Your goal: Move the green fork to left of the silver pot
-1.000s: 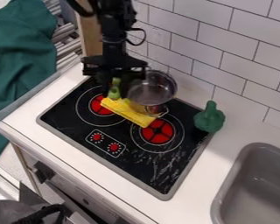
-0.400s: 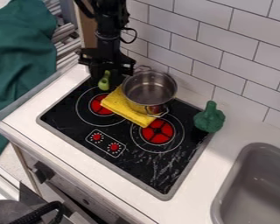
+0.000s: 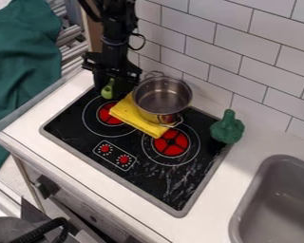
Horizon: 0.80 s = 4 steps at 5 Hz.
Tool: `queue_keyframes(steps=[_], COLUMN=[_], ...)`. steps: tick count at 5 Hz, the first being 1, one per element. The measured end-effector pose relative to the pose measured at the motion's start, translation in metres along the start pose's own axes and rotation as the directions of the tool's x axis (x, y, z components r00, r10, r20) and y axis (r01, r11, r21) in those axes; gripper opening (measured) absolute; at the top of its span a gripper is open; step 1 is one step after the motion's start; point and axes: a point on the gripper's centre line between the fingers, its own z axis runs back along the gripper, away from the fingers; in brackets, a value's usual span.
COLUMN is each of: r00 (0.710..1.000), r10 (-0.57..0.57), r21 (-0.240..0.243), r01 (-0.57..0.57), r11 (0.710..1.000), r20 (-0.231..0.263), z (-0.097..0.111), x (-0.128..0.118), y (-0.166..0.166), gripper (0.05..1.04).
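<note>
Green fork [image 3: 108,90] in gripper [image 3: 110,89], near stovetop [image 3: 64,117] edge (apart from pot [image 3: 162,97]).

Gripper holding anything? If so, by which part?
Yes, the gripper has the green fork by its upper part; the lower end sticks out below. Exact grip spot is hidden.

And there hung the black gripper [image 3: 112,86] at the stovetop's [image 3: 94,144] back corner, the green fork [image 3: 108,90] right at it! The silver pot [image 3: 162,95] sat just beside, partly over the yellow cloth [image 3: 130,116]; a green toy [image 3: 227,128] stood nearer the sink [image 3: 278,190].
</note>
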Motion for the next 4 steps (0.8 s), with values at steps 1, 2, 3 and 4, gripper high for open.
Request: queue_keyframes(steps=[1, 2, 3, 4], r00=[1.0, 0.999, 0.999, 0.999], r10=[-0.007, 0.016, 0.024, 0.027], r21=[-0.017, -0.056, -0.083, -0.101], r01=[0.006, -0.018, -0.027, -0.028], r11=[1.0, 0.998, 0.996, 0.994], r20=[-0.021, -0.032, -0.038, -0.018], z=[-0.01, -0.019, -0.021, -0.018], x=[-0.007, -0.009, -0.01, -0.016], y=[0.009, 0.007, 0.008, 0.007], gripper=[0.381, 0.451, 0.758, 0.991])
